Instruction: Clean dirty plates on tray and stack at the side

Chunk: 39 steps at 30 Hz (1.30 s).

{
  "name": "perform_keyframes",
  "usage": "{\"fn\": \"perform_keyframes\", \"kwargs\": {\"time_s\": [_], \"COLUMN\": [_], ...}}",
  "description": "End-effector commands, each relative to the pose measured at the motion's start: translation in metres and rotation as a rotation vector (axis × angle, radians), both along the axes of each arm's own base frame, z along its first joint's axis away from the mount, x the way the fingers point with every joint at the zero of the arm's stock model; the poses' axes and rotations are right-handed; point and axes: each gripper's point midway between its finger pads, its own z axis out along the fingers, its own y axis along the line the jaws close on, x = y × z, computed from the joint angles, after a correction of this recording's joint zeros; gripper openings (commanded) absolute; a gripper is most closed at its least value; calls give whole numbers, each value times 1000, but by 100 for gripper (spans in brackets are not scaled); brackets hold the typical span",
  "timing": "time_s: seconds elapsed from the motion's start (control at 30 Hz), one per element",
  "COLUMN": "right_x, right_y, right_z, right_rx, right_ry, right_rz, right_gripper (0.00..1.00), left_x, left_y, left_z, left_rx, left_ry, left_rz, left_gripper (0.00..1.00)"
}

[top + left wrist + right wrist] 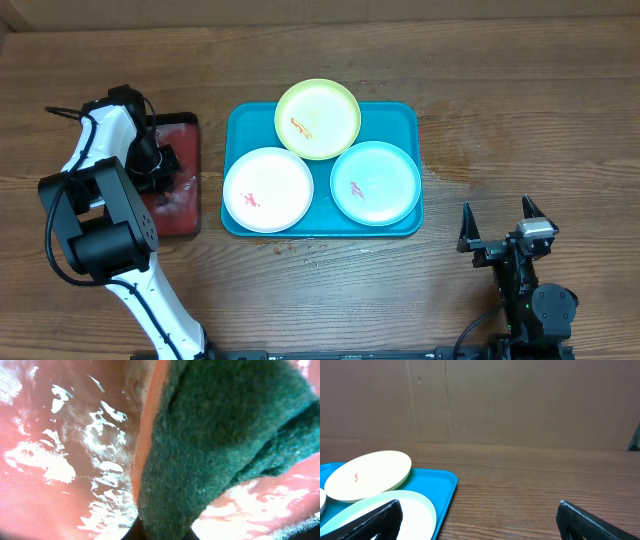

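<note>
Three plates lie on the turquoise tray (395, 118): a white one (268, 190) at the front left, a yellow-green one (318, 119) overlapping the back rim, and a pale mint one (375, 182) at the right. Each carries a small coloured smear. My left gripper (160, 165) is down over the dark red tray (180, 212), away from the plates. In the left wrist view it is shut on a sponge (220, 445) with a green scouring face and an orange body. My right gripper (497, 228) stands open above the table right of the turquoise tray, with nothing between its fingers (600, 522).
The dark red tray (50, 435) is wet and glossy, with white foam patches. The right wrist view shows the yellow-green plate (367, 476), the mint plate (415, 510), the turquoise tray's corner (440, 485) and bare wooden table to the right.
</note>
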Motion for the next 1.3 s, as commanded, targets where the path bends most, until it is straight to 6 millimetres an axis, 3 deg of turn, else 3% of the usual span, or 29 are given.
{"fn": "perform_keyframes", "kwargs": {"time_s": [0.0, 0.27, 0.4, 0.5, 0.7, 0.77, 0.87, 0.97, 1.17, 1.27], "right_x": [0, 0, 0, 0, 0, 0, 0, 0, 0, 0], "right_y": [0, 0, 0, 0, 0, 0, 0, 0, 0, 0], "right_z": [-1, -1, -1, -1, -1, -1, -1, -1, -1, -1], "right_rx": [3, 3, 3, 3, 3, 3, 3, 3, 3, 3], "right_ry": [-5, -5, -5, -5, -5, -5, -5, -5, -5, -5], "right_rz": [0, 0, 0, 0, 0, 0, 0, 0, 0, 0], "right_gripper": [100, 100, 100, 100, 100, 100, 100, 100, 100, 100], "left_x": [-4, 12, 17, 17, 15, 16, 21, 32, 54, 58], "left_y": [-1, 20, 19, 17, 17, 18, 19, 22, 20, 10], "left_z": [-14, -14, -15, -15, -11, -4, 15, 48, 137, 168], "left_rx": [4, 111, 104, 97, 93, 96, 94, 100, 84, 38], "left_ry": [28, -23, -47, -45, -31, -28, -26, -44, -159, -217], "left_rz": [-14, -59, -60, -60, -61, -62, -61, -60, -47, -44], "left_gripper": [100, 100, 97, 71, 8, 4, 4, 4, 4, 4]}}
